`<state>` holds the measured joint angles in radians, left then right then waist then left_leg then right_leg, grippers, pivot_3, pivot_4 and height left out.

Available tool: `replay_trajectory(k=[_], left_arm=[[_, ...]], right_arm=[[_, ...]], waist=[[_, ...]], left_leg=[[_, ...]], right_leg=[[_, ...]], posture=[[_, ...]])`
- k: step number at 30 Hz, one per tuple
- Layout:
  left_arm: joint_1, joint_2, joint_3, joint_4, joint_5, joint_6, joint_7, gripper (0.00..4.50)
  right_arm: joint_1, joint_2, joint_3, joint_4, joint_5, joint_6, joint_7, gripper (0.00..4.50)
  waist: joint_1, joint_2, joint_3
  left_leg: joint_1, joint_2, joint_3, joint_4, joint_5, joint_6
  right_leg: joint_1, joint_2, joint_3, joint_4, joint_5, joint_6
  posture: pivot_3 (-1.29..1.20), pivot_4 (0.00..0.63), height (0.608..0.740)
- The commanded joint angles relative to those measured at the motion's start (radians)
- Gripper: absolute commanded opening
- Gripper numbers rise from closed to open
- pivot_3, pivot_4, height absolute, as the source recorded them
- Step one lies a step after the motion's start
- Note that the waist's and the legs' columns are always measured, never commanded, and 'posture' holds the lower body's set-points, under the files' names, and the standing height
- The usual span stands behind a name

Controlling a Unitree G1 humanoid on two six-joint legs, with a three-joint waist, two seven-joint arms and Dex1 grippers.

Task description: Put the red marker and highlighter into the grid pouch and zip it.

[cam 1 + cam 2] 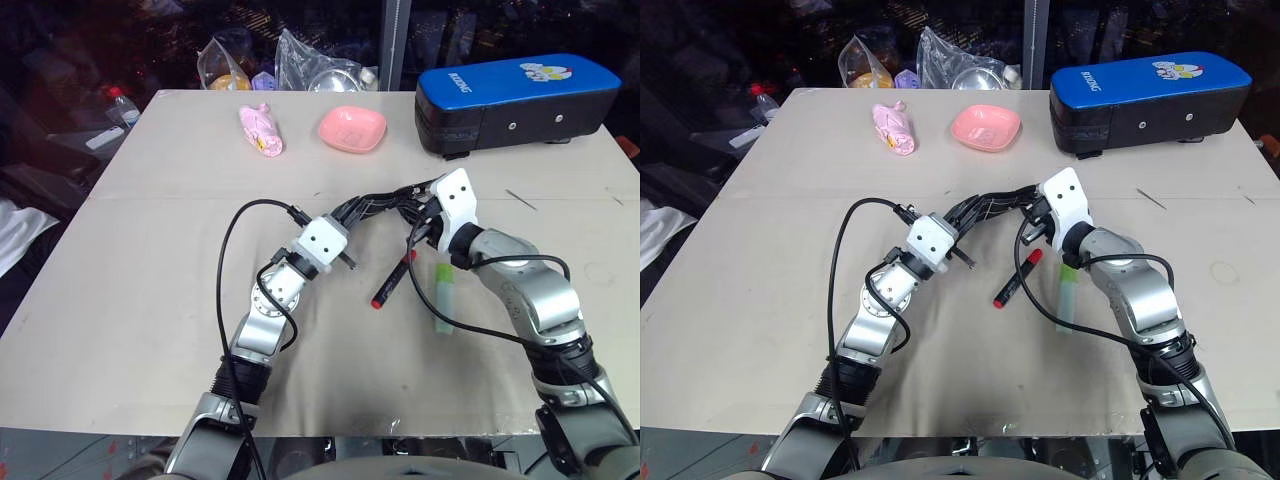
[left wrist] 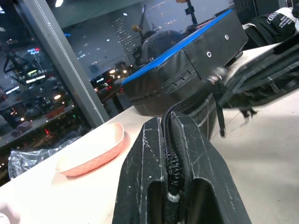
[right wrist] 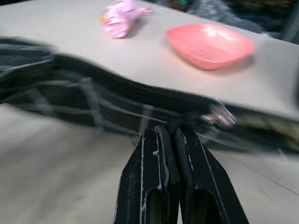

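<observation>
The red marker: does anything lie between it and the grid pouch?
Nothing visible lies between them. The red marker rests on the table just below the grid pouch, beside the highlighter; both grippers hold the pouch.

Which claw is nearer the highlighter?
Right. The right claw is just beyond the highlighter, at the grid pouch; the left claw is farther, past the red marker.

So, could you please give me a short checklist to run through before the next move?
1. Left gripper clamped on the grid pouch edge: ok.
2. Right gripper shut on the pouch: fingers shut, grip cannot tell.
3. Red marker in the pouch: not ok, it lies on the table.
4. Highlighter in the pouch: not ok, it lies beside the marker.
5. Pouch mouth open wide enough: cannot tell.
</observation>
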<state>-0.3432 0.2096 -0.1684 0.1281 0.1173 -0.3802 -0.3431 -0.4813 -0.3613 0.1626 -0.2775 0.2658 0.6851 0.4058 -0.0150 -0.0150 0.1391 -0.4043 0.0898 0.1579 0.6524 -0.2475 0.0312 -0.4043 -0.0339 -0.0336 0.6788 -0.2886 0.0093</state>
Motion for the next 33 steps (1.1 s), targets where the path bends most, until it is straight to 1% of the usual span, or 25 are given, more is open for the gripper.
replay_trajectory(k=[1,14,19,20,21,22,25,33], left_arm=[[-0.007,-0.003,-0.006,-0.032,-0.005,-0.013,-0.002,0.0],[-0.006,0.0,-0.007,-0.03,-0.001,-0.015,-0.002,0.0],[-0.007,0.001,-0.006,-0.031,0.002,-0.015,0.001,0.0],[-0.007,0.001,-0.005,-0.031,0.003,-0.014,0.001,0.0],[-0.007,0.001,-0.005,-0.032,0.003,-0.013,0.001,0.0],[-0.006,0.001,-0.005,-0.032,0.003,-0.012,0.001,0.0],[-0.005,-0.001,-0.007,-0.027,0.0,-0.014,-0.001,0.0],[-0.007,-0.008,-0.013,-0.023,-0.002,-0.016,0.0,0.0]], right_arm=[[-0.042,-0.006,0.017,-0.05,-0.007,-0.033,0.042,0.13],[-0.06,0.009,0.035,-0.077,-0.004,-0.033,0.113,0.13],[-0.021,0.003,0.0,-0.108,0.017,0.0,0.108,0.13],[-0.003,-0.001,-0.046,-0.124,0.052,0.061,0.097,0.13],[0.014,-0.008,-0.089,-0.135,0.08,0.103,0.09,0.68],[0.027,-0.017,-0.118,-0.14,0.092,0.118,0.087,0.86],[0.041,0.0,-0.191,-0.124,0.093,0.138,0.02,2.23],[-0.013,0.135,-0.336,-0.062,0.225,0.241,-0.068,2.23]], waist=[[0.001,0.0,0.0],[0.001,0.0,0.0],[0.002,0.0,0.0],[0.002,0.0,0.0],[0.003,0.0,0.0],[0.005,0.0,0.0],[0.005,0.0,0.0],[0.0,0.0,0.0]], left_leg=[[0.0,0.0,0.0,0.0,0.0,0.0],[0.0,0.0,0.0,0.0,0.0,0.0],[0.0,0.0,0.0,0.0,0.0,0.0],[0.0,0.0,0.0,0.0,0.0,0.0],[0.0,0.0,0.0,0.0,0.0,0.0],[0.0,0.0,0.0,0.0,0.0,0.0],[-0.001,0.0,0.0,0.001,0.0,0.0],[0.001,0.0,0.0,0.0,0.0,-0.001]], right_leg=[[0.0,0.0,0.0,0.0,0.0,0.0],[0.0,0.0,0.0,0.0,0.0,0.0],[0.0,0.0,0.0,0.0,0.0,0.0],[0.0,0.0,0.0,0.0,0.0,0.0],[0.0,0.0,0.0,0.0,0.0,0.0],[0.0,0.0,0.0,0.0,0.0,0.0],[0.0,-0.001,0.0,0.0,0.0,0.0],[0.0,0.001,0.001,0.001,0.0,0.0]], posture=[[0.0,0.15,0.74],[0.0,0.15,0.74],[0.0,0.15,0.74],[0.0,0.15,0.74],[0.0,0.15,0.74],[0.0,0.15,0.74],[0.0,0.15,0.74],[0.0,0.15,0.74]])
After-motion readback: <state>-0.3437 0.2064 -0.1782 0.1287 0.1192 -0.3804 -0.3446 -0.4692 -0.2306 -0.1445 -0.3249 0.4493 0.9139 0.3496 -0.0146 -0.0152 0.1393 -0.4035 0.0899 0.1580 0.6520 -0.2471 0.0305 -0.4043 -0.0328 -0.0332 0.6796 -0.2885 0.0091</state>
